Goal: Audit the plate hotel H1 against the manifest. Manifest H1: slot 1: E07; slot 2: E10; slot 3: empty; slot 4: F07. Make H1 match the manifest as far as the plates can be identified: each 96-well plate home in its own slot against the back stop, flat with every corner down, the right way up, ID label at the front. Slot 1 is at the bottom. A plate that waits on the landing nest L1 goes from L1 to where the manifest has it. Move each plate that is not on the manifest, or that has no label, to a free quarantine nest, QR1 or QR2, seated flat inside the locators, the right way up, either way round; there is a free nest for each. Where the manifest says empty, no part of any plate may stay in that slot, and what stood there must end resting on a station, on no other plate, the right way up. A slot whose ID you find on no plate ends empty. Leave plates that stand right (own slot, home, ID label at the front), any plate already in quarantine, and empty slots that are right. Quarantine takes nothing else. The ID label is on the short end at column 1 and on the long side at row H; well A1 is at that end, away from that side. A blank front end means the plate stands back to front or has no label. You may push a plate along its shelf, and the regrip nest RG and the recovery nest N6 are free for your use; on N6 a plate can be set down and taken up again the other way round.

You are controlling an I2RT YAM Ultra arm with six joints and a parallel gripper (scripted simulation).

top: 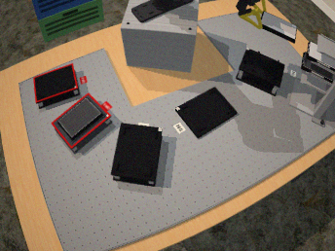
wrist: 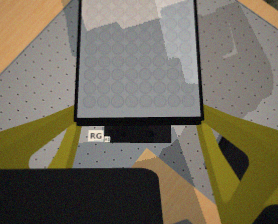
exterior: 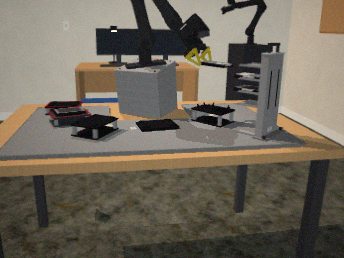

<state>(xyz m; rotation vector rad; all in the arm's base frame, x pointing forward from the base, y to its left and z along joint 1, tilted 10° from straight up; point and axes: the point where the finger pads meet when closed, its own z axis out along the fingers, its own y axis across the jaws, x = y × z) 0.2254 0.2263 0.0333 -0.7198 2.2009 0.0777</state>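
Plate (wrist: 139, 60) sits between the yellow fingers of the gripper (wrist: 139, 127), its long sides running forward beyond their tips and its near short end just ahead of the black gripper body. The fingers stand wide, closed on the plate's two long edges, carrying it level above the grey table (wrist: 40, 85). Below it lies the RG label (wrist: 96, 136).

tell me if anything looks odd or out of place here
One thing: a 96-well plate is off every nest, carried level in the air by the gripper. A second plate sits squarely in a red-framed quarantine nest.
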